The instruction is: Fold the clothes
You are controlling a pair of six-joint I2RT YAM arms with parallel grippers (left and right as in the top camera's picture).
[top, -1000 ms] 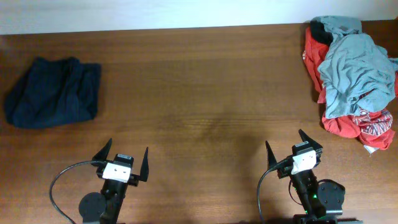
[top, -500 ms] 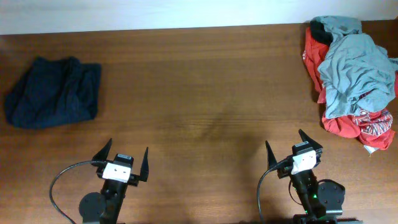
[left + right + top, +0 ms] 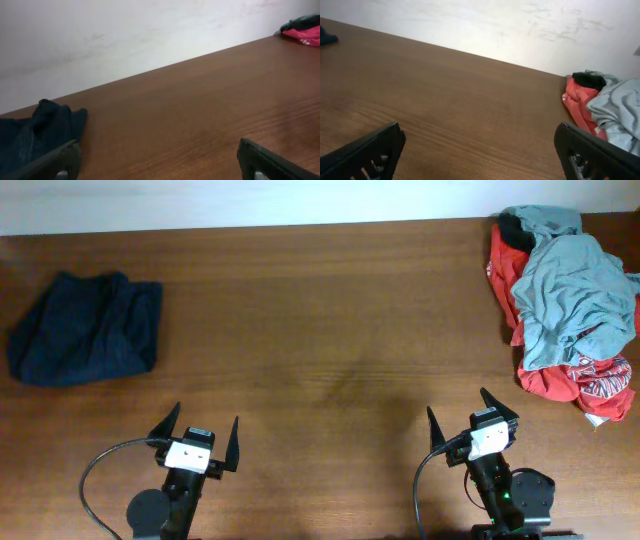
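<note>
Looks like a robot lab bench: brown wooden table against a plain, scuffed white wall.

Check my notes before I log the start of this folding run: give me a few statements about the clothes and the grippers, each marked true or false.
1. The left gripper and the right gripper are both open and empty. True.
2. The navy garment lies on the right side of the table. False: it lies on the left side, on its own.
3. A grey garment lies on top of the red clothes. True.
4. The right gripper touches the red clothes. False: bare wood lies between them.
</note>
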